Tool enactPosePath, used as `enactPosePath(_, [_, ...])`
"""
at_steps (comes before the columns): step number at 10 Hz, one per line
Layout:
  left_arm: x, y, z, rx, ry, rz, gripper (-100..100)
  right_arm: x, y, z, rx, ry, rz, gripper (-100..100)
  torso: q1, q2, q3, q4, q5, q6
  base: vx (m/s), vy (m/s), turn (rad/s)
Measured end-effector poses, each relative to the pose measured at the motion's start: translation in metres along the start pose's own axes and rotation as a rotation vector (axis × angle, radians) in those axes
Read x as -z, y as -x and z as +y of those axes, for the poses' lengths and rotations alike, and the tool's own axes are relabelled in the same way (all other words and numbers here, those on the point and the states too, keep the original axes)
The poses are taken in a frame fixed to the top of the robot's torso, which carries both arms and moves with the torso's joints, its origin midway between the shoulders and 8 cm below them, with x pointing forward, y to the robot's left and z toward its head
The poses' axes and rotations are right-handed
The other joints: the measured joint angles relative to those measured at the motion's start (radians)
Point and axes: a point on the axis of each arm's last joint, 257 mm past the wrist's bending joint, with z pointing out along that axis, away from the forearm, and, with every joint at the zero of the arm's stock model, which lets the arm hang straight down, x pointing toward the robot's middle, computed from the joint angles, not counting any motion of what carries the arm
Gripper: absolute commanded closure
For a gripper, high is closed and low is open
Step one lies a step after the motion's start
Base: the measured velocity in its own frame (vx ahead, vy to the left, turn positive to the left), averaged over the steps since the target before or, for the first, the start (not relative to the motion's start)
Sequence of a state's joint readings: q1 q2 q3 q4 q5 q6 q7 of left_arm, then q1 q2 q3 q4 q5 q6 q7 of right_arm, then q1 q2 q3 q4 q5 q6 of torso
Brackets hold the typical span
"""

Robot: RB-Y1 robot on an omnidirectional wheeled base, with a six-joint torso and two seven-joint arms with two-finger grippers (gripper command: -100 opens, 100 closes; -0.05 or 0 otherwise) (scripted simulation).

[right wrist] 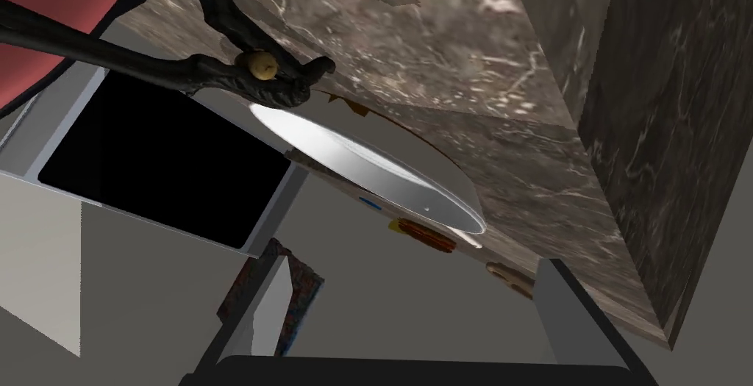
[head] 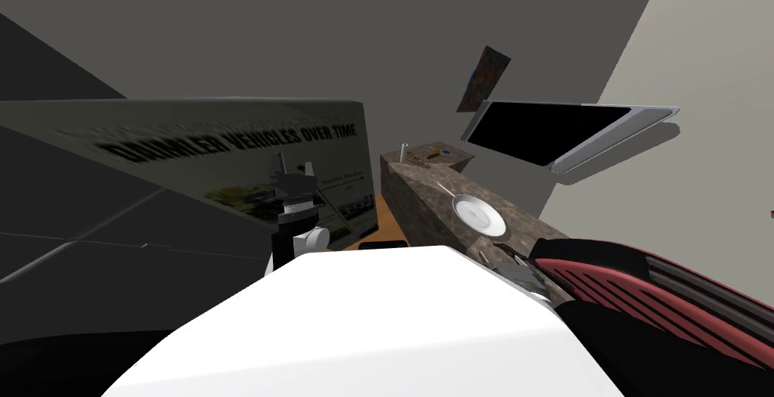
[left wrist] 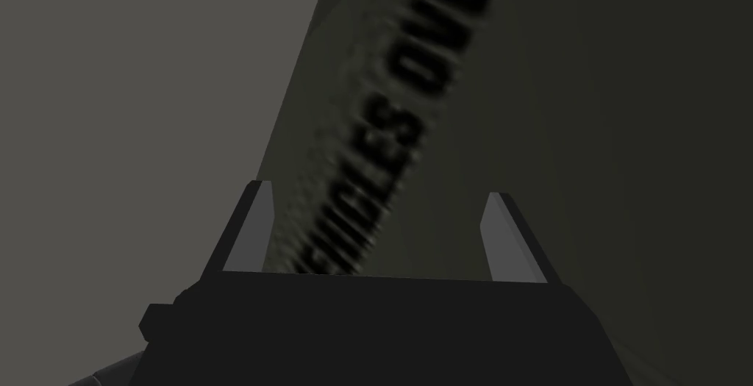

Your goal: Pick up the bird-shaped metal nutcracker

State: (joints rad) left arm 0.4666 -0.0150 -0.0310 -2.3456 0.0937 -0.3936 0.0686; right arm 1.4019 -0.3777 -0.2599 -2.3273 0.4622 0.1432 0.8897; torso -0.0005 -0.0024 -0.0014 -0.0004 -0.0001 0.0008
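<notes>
My right gripper [right wrist: 417, 264], fingers spread and holding nothing, looks along the marbled counter [right wrist: 478, 51]. The dark bird-shaped nutcracker [right wrist: 250, 73] lies on the counter next to a round white dish [right wrist: 382, 172], apart from my fingers. My left gripper [left wrist: 376, 190], likewise spread, faces a lettered poster board [left wrist: 412, 109].

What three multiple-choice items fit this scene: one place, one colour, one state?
1. Where is the nutcracker?
A. on the floor
B. on the marbled counter, next to the round white dish
C. in a drawer
2. What colour is it?
A. white
B. blue
C. dark, nearly black
3. How is the right gripper?
A. open, holding nothing
B. shut on the nutcracker
C. shut on the dish
Answers: 1 B, it lies at the dish's rim on the counter; 2 C, dark body with one yellowish rivet; 3 A, its fingers stand wide apart.
</notes>
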Motion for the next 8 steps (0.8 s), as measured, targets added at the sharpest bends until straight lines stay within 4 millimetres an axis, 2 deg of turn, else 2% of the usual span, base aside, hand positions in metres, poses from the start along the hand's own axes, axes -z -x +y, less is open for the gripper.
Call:
enactPosePath(2, [0.000, 0.000, 0.000, 0.000, 0.000, 0.000, 0, 0.016, -0.029, -0.020, 0.114, -0.025, 0.099, -100, 0.000, 0.000, 0.000, 0.000, 0.000, -0.001, 0.056, -0.016, 0.147])
enactPosePath(4, [0.000, 0.000, 0.000, 0.000, 0.000, 0.000, 0, 0.024, -0.053, -0.030, 0.192, -0.040, 0.166, -100, 0.000, 0.001, 0.000, 0.000, 0.000, 0.000, 0.053, -0.017, 0.124])
enactPosePath(8, [0.000, 0.000, 0.000, 0.000, 0.000, 0.000, 0, 0.066, -0.114, -0.066, 0.435, -0.062, 0.366, -100, -0.002, -0.001, -0.001, 0.000, 0.000, 0.000, 0.069, -0.042, 0.128])
